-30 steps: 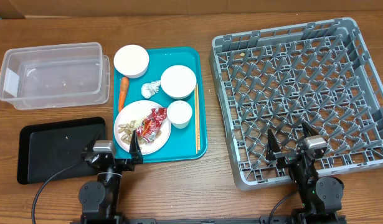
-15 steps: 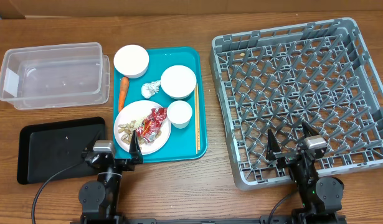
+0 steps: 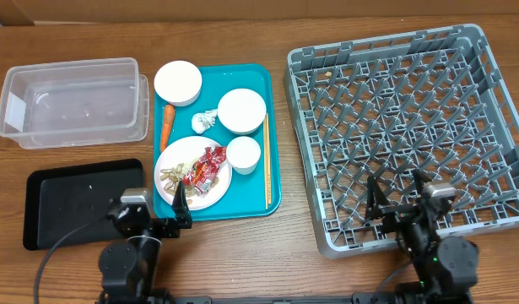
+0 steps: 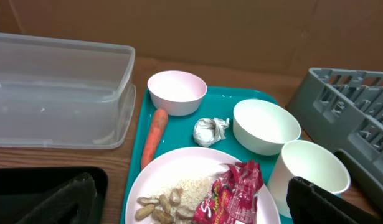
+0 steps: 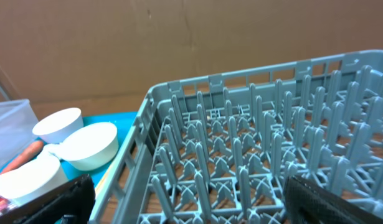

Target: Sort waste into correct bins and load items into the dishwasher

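Note:
On the teal tray, a white plate holds the red wrapper and rice-and-nut scraps. The carrot and white tissue lie beside it. A pale pink bowl, a white bowl, a white cup and chopsticks are also on that tray. My left gripper is open and empty at the plate's near edge; its wrist view shows the wrapper between the fingers. My right gripper is open and empty over the grey dish rack's front edge.
The clear tub stands at the back left, the black tray at the front left. The teal tray lies between them and the rack. The right wrist view shows the rack's pegs between the open fingers.
Both arms have risen slightly. Nothing on the table has moved.

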